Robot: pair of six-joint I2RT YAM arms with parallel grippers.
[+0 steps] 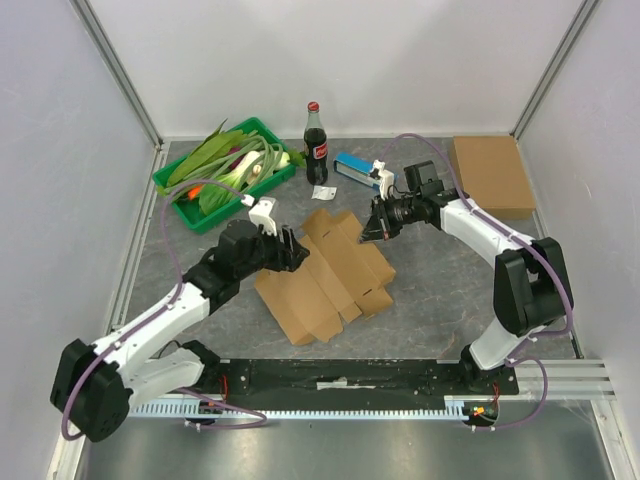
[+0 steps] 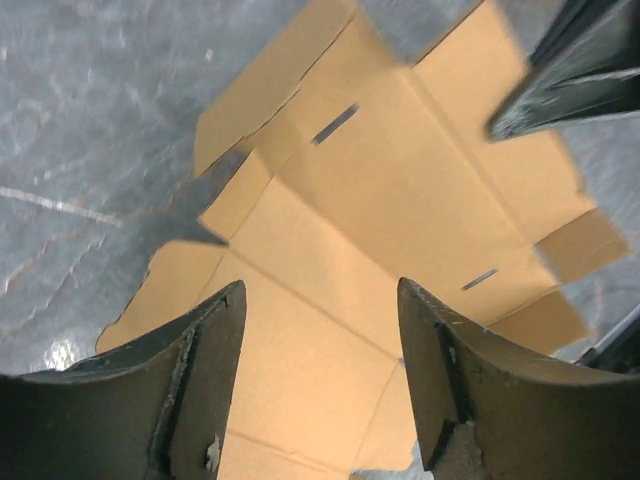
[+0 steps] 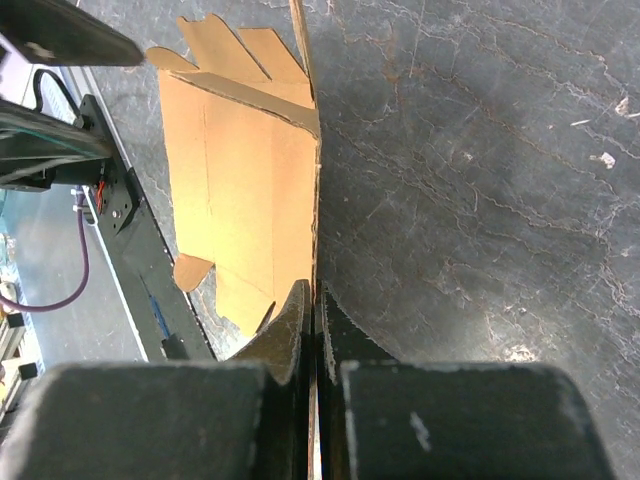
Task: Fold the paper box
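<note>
The paper box is an unfolded brown cardboard blank held tilted over the middle of the table. My left gripper is open and hovers over the blank's left part; in the left wrist view its fingers straddle the cardboard without touching it. My right gripper is shut on the blank's far right edge; in the right wrist view the thin cardboard edge runs straight into the closed jaws, and the panel stands tilted up on its left.
A green tray of vegetables stands at the back left. A cola bottle stands behind the blank, with a blue and white item beside it. A second flat cardboard piece lies at the back right.
</note>
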